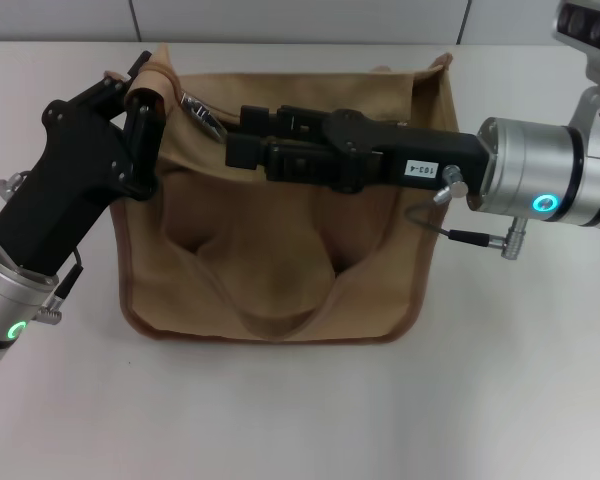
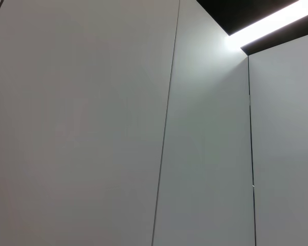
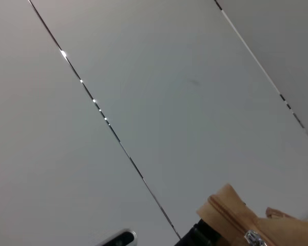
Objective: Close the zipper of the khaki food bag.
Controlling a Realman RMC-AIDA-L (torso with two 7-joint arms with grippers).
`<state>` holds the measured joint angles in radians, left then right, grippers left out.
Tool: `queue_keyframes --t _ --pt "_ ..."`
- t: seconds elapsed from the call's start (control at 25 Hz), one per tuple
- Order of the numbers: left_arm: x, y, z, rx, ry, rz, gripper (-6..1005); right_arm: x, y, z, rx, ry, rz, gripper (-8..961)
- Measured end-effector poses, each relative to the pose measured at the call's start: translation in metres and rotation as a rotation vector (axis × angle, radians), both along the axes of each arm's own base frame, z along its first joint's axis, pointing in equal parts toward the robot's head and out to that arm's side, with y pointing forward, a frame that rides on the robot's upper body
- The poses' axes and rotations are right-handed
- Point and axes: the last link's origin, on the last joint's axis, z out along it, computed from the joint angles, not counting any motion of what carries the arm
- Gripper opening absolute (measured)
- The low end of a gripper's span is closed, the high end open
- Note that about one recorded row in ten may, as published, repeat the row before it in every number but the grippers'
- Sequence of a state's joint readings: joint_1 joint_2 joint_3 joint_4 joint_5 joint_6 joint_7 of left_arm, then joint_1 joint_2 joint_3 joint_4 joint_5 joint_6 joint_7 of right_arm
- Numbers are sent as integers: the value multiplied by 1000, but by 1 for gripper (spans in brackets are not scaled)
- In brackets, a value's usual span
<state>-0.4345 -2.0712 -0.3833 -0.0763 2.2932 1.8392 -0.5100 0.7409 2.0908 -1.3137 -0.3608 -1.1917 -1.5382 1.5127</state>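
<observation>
Silver slider and pull tab of the zipper (image 1: 202, 113) sit near the far left corner of the khaki food bag (image 1: 270, 250), which rests on the white tabletop (image 1: 300, 420). The right tool (image 1: 230, 135) reaches across the bag top, its tips open beside the pull tab as far as I can judge. The left tool (image 1: 140, 110) is clamped on the bag's left corner fabric. To do this well, keep that corner taut and draw the slider straight along the zipper line, without lifting.
</observation>
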Motion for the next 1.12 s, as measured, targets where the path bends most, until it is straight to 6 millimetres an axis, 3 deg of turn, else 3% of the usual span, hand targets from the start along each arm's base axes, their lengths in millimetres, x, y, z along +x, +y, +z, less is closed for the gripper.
queue_keyframes --t 0.36,0.64,1.12 --pt "-1 1 1 -1 6 -2 29 -3 11 -5 46 -61 -8 757" --pt "0 1 0 -2 4 -3 29 -12 10 -15 24 -111 38 756" --pt "0 2 0 -3 7 2 29 -15 7 -12 22 -92 64 756"
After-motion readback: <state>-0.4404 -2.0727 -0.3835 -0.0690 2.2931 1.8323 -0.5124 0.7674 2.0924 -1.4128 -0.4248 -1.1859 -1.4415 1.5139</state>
